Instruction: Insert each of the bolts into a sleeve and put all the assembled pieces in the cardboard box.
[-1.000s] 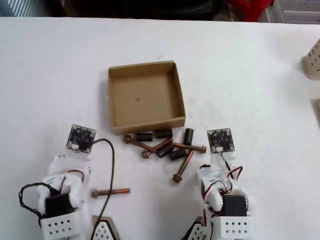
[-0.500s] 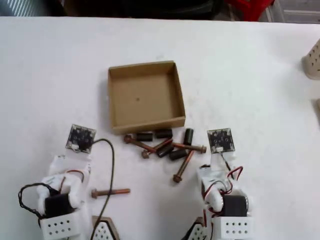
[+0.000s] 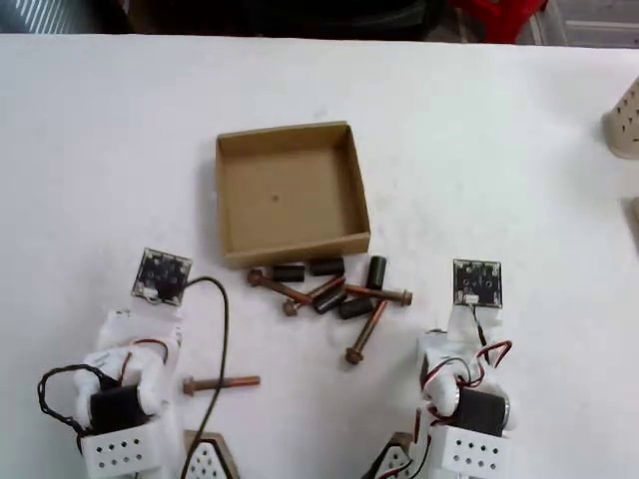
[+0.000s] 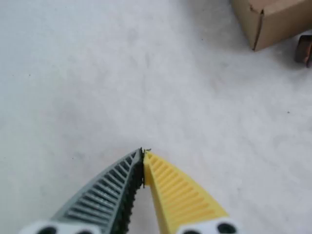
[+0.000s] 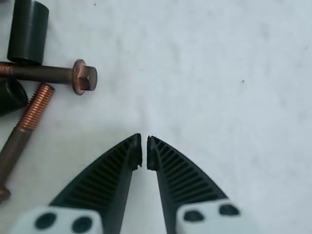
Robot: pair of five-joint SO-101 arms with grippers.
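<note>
The open cardboard box (image 3: 290,195) stands mid-table with nothing inside. Just in front of it lies a heap of copper bolts (image 3: 377,293) and black sleeves (image 3: 375,270). One more bolt (image 3: 222,382) lies apart, beside the left arm (image 3: 120,399). My left gripper (image 4: 143,154) is shut and holds nothing, low over bare table, with a box corner (image 4: 273,19) farther ahead. My right gripper (image 5: 144,146) is shut and holds nothing too. It sits just right of the heap, close to a bolt's head (image 5: 85,78), a sleeve (image 5: 28,31) and a threaded bolt end (image 5: 29,114).
The right arm (image 3: 464,404) sits at the near edge, right of the heap. A black cable (image 3: 222,329) loops from the left arm. A pale perforated object (image 3: 624,120) stands at the far right edge. White tabletop stretches around the box.
The right arm has swung to the right, away from the heap. The left arm, bolts, sleeves and box have not moved.
</note>
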